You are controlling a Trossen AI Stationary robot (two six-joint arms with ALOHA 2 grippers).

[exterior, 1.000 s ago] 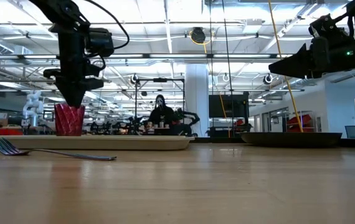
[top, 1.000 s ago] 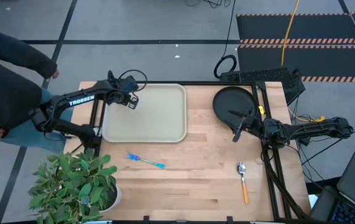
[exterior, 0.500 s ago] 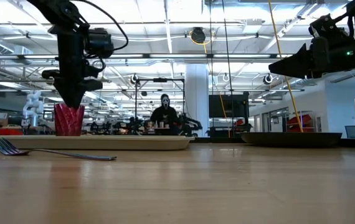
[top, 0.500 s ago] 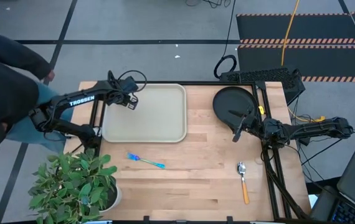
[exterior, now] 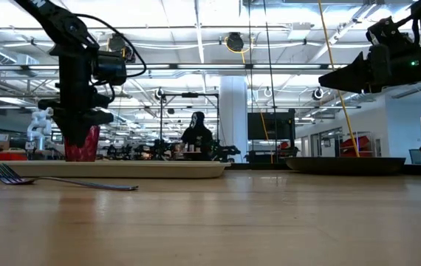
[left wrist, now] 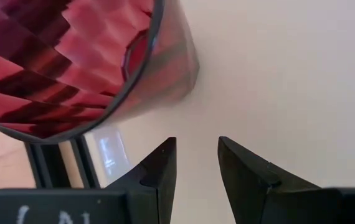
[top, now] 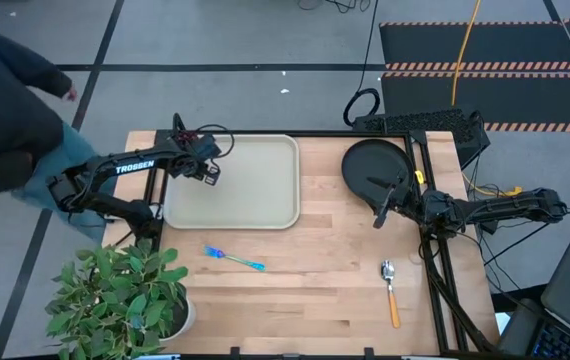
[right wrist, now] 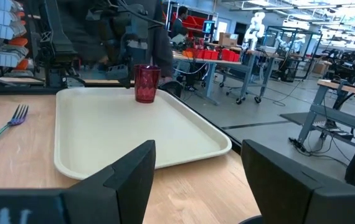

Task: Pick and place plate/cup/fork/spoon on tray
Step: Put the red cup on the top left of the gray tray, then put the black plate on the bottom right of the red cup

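From the high view I count one tray [top: 233, 183], one plate [top: 375, 168], one fork [top: 233, 259] and one spoon [top: 390, 290] on the bench. The tray lies toward the bench's far left corner, the plate by the far edge right of it, the fork near the tray's near edge, and the spoon toward the near right corner. My left gripper [top: 208, 172] hangs over the tray's left rim; my right gripper [top: 380, 213] sits at the plate's near edge.

In the low view, one cup [exterior: 82, 143] stands upright on the tray's left end, with the left gripper's fingers down beside it.

The left wrist view shows the fingers [left wrist: 159, 177] parted with a narrow gap, released, and the cup just off to one side, outside them.

The right wrist view shows its two fingers [right wrist: 131, 180] spread wide, holding nothing, with the tray, cup and fork beyond.
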